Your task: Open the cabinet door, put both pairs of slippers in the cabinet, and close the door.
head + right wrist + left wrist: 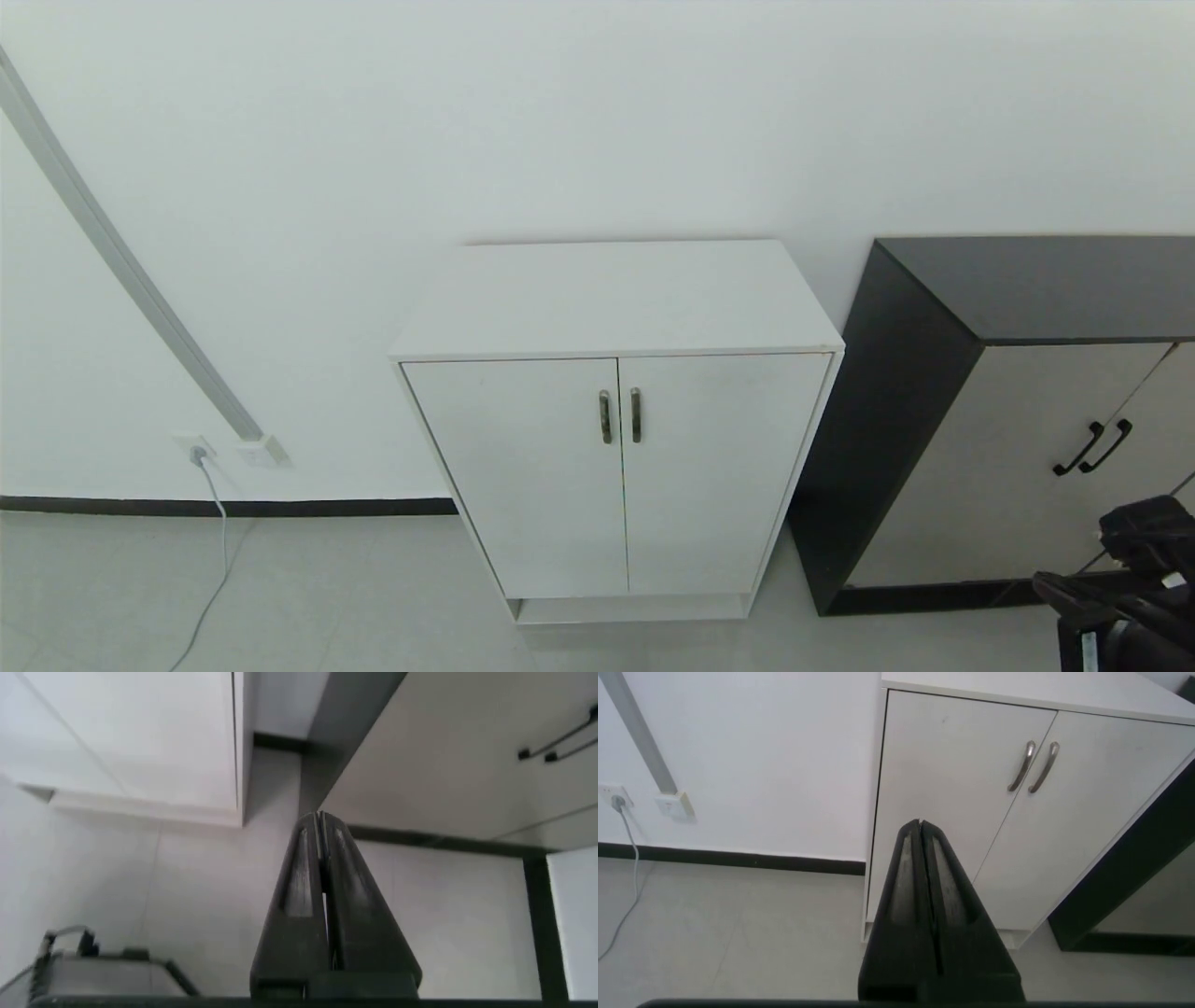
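The white cabinet (616,308) stands against the wall with both doors shut. Its two metal handles (621,416) sit side by side at the middle seam. In the left wrist view the same cabinet (971,812) is ahead, and my left gripper (920,829) is shut with nothing in it, some way in front of the left door and below the handles (1034,765). My right gripper (320,821) is shut and holds nothing; it hangs low over the floor in front of the black cabinet (448,756).
A black cabinet (934,373) with grey doors and black handles (1092,448) stands directly right of the white one. A wall socket (196,453) with a grey cable (219,551) and a slanted cable duct (112,252) are at the left. Grey tiled floor (327,597) lies in front.
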Controlling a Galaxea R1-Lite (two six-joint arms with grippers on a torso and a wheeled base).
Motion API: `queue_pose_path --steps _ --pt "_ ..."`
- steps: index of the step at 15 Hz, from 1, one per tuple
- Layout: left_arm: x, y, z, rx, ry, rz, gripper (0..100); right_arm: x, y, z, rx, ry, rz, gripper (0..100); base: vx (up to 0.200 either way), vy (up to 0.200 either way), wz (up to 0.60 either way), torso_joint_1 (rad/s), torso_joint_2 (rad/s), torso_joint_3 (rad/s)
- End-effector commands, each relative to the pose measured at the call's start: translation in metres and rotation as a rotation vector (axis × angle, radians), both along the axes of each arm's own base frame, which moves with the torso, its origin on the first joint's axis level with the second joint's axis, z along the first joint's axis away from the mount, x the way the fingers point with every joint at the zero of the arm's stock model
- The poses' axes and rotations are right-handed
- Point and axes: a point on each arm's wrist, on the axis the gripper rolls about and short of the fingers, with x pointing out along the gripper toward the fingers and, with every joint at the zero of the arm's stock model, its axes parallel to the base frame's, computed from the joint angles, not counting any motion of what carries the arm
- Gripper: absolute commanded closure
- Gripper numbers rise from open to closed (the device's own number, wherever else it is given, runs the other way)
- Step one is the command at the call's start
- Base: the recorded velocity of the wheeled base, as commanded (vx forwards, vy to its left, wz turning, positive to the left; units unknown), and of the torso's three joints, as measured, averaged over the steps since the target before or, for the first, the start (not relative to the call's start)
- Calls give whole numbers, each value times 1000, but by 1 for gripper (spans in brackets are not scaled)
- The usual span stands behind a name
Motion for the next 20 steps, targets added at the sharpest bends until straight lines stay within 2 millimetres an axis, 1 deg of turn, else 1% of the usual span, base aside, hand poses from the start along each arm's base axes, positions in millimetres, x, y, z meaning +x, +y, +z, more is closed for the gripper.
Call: queue_pose_path --steps 1,5,6,7,8,10,14,17,20 --pt "0 0 0 0 0 1 100 -32 -9 13 40 -54 29 100 0 0 0 0 0 0" --pt "0 0 0 0 0 1 100 -76 -20 5 54 -1 74 100 0 0 0 0 0 0" --pt "0 0 0 0 0 1 100 -78 -21 5 56 1 78 100 0 0 0 0 0 0" --pt "0 0 0 0 0 1 100 -95 -25 -3 65 31 115 100 0 0 0 0 0 0" --pt "0 0 0 0 0 1 100 -101 -26 -6 72 37 135 100 0 0 0 0 0 0" --pt "0 0 0 0 0 1 100 -108 -26 -10 88 55 186 100 0 0 0 0 0 0" --pt "0 0 0 0 0 1 100 -112 -25 -10 144 51 298 100 0 0 0 0 0 0" --pt "0 0 0 0 0 1 100 -112 -24 -11 147 68 308 100 0 0 0 0 0 0" --pt "0 0 0 0 0 1 100 -119 -26 -18 143 116 332 100 0 0 0 0 0 0"
